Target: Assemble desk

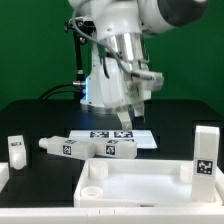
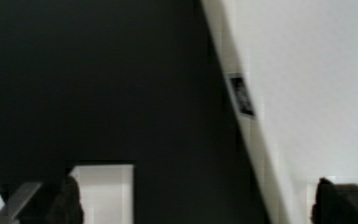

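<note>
The desk's white tabletop panel (image 1: 140, 182) lies at the front of the black table, raised rim upward. Two white legs lie on their sides behind it. Another leg (image 1: 15, 150) lies on its side at the exterior view's left, and a tagged one (image 1: 203, 152) stands at the right. My gripper (image 1: 126, 120) hangs open above the marker board (image 1: 140, 137) with nothing between its fingers. In the wrist view the gripper (image 2: 194, 205) shows two dark fingertips (image 2: 43, 203) wide apart over black table, beside a wide white surface (image 2: 318, 90) with a tag on its edge.
The robot's white body (image 1: 110, 60) rises behind the marker board. A small white piece (image 2: 105, 190) shows in the wrist view near one fingertip; I cannot tell which part it is.
</note>
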Robot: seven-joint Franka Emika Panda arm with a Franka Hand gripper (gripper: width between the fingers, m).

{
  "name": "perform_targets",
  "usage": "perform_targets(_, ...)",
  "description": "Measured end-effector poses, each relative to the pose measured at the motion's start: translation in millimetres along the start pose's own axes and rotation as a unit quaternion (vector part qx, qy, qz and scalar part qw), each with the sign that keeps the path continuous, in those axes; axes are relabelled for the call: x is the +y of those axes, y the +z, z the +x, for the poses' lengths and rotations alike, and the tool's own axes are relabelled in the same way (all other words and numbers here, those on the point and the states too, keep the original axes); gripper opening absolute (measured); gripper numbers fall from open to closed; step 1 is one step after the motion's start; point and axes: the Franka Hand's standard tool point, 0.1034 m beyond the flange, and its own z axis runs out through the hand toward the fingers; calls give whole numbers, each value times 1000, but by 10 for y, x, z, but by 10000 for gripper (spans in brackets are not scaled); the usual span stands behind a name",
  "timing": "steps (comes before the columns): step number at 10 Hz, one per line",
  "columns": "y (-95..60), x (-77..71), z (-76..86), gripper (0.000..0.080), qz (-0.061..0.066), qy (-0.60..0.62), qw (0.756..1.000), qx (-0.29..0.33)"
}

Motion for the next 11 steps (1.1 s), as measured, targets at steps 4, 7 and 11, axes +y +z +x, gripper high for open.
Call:
perform_targets(4, 285, 198, 141, 649, -18, 4, 999, 36)
perform_targets(7, 397, 294, 235, 649, -24, 3, 998, 54)
perform_targets(11, 319, 233, 243, 649, -13, 7, 999, 52)
